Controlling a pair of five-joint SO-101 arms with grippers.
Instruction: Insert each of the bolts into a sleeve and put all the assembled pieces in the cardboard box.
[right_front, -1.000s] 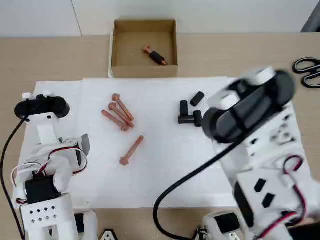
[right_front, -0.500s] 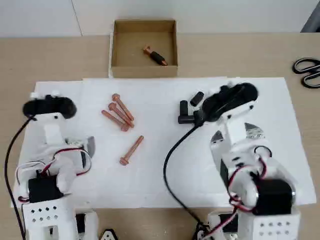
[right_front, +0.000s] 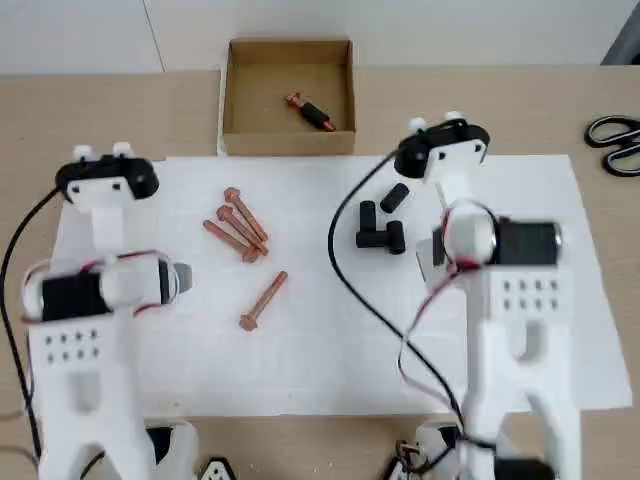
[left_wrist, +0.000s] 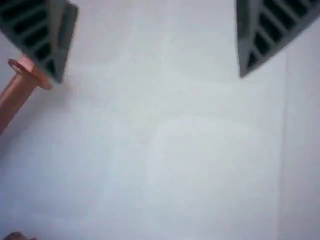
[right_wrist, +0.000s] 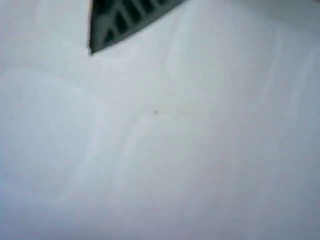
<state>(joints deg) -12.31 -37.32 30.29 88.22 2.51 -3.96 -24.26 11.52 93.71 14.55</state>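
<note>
Three copper bolts (right_front: 238, 225) lie bunched on the white paper (right_front: 330, 350), and a fourth bolt (right_front: 263, 300) lies alone nearer the front. Several black sleeves (right_front: 380, 228) sit right of centre. The cardboard box (right_front: 288, 143) at the back holds one assembled bolt and sleeve (right_front: 310, 111). My left gripper (right_front: 178, 282) hangs over the paper to the left of the bolts. In the left wrist view it (left_wrist: 150, 40) is open and holds nothing, with a bolt head (left_wrist: 20, 87) beside one fingertip. My right gripper (right_front: 440, 255) is just right of the sleeves, over bare paper (right_wrist: 160, 150).
Black scissors (right_front: 612, 143) lie on the wooden table at the far right, off the paper. A black cable (right_front: 345, 270) loops from the right arm across the paper in front of the sleeves. Both arm bases stand at the front edge.
Both arms have unfolded from low, folded poses and now stretch farther back over the paper. The right arm, earlier large and blurred, has settled beside the sleeves. Bolts and sleeves have not moved.
</note>
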